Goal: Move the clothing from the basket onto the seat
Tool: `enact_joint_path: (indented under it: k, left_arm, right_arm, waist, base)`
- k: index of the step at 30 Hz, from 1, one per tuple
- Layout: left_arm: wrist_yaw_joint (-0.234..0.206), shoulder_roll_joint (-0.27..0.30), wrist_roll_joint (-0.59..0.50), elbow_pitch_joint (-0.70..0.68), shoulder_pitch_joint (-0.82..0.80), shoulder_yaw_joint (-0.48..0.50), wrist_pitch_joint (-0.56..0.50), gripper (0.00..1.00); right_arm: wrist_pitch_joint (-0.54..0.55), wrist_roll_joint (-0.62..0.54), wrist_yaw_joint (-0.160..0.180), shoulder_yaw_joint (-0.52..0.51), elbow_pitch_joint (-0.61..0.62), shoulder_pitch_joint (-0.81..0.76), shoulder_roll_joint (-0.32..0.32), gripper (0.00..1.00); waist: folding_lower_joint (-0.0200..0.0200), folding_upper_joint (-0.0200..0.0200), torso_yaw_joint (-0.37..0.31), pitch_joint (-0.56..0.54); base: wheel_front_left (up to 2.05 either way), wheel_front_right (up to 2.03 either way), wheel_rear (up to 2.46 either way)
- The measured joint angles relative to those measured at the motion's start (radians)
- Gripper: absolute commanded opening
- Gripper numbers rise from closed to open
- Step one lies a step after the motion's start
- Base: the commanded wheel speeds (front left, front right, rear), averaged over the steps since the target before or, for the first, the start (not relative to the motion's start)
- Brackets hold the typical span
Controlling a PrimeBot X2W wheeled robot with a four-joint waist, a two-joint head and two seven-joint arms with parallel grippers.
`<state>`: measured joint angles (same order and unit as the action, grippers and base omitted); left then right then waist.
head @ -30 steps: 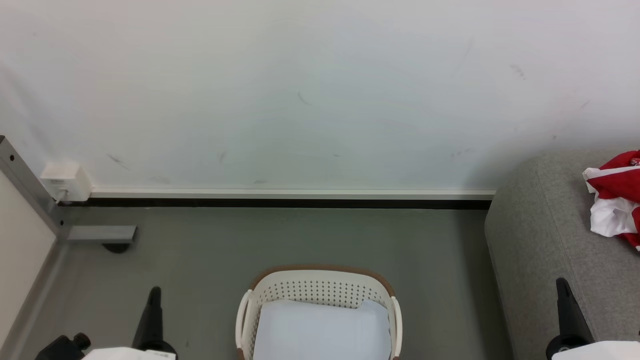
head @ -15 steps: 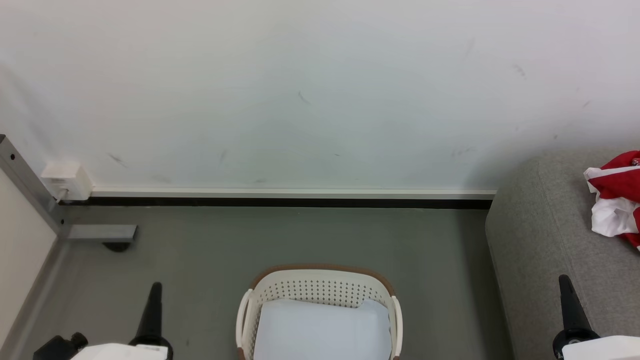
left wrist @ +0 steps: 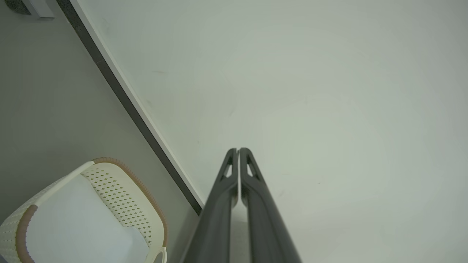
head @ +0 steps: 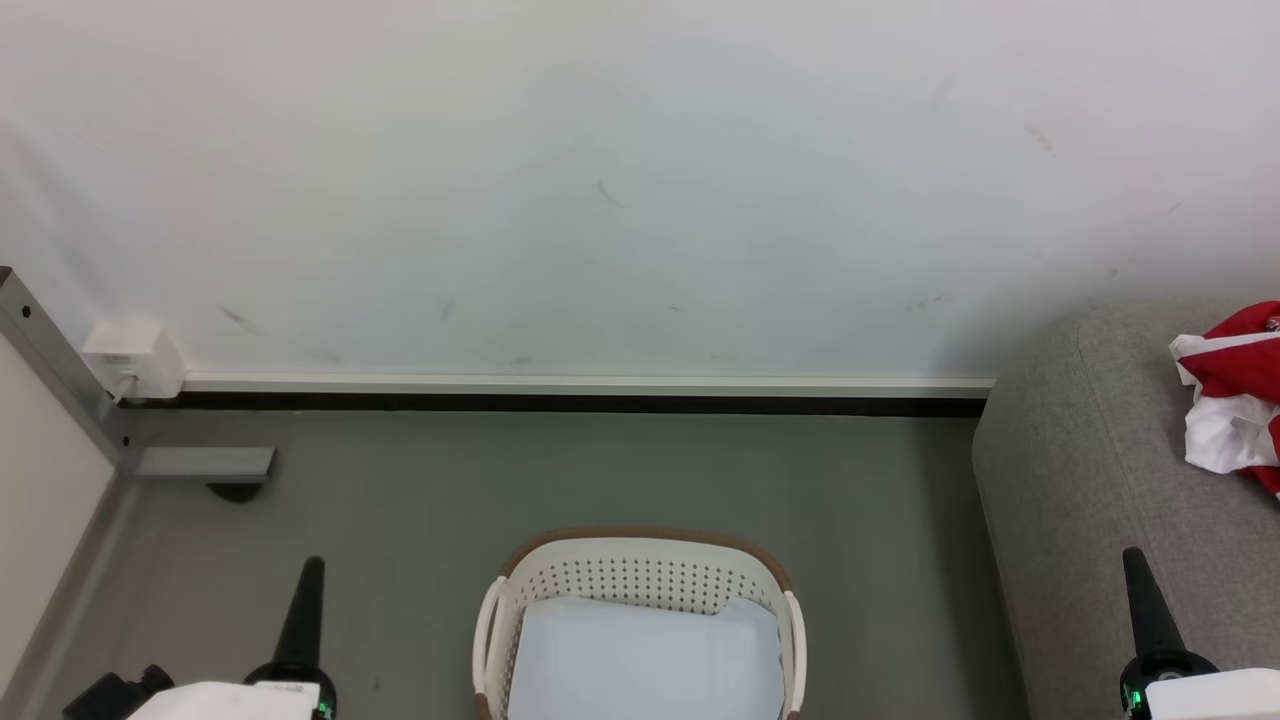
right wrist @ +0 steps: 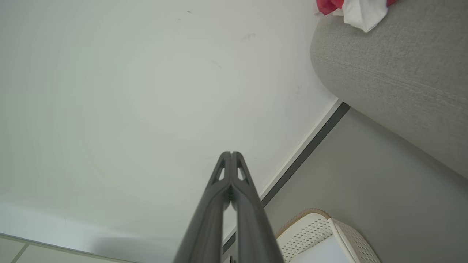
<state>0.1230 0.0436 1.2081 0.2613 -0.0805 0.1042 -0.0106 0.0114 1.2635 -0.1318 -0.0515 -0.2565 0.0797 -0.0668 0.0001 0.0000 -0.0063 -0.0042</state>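
Note:
The red and white clothing [head: 1235, 400] lies crumpled on the grey seat [head: 1090, 470] at the right edge of the head view; the right wrist view catches the clothing [right wrist: 353, 7] on the seat [right wrist: 395, 69] too. The cream basket [head: 640, 580] stands on the floor at bottom centre, with a pale blue-white pad [head: 645, 660] inside it. My left gripper [head: 312, 568] is shut and empty, left of the basket [left wrist: 120, 193]. My right gripper [head: 1132, 555] is shut and empty, in front of the seat's end. Both point up toward the wall.
A white wall with a black-and-white skirting [head: 580, 395] runs behind the basket. A grey metal post with a foot plate [head: 205, 465] and a white box [head: 130, 358] stand at the far left. Grey floor surrounds the basket.
Both grippers have edged slightly upward in the head view and their white forearms have risen with them. The clothing, basket and pad have not moved.

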Motion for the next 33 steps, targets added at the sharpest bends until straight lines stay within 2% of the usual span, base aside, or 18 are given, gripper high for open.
enact_joint_path:
  k: [33]
  left_arm:
    - [0.003, 0.002, 0.271, -0.01, -0.017, 0.006, -0.073, 0.0]
  right_arm:
    - [0.071, 0.242, 0.0, -0.044, 0.006, 0.018, 0.009, 0.0]
  waist:
    - [0.0, 0.0, 0.004, 0.005]
  base:
    - [0.0, 0.0, 0.0]
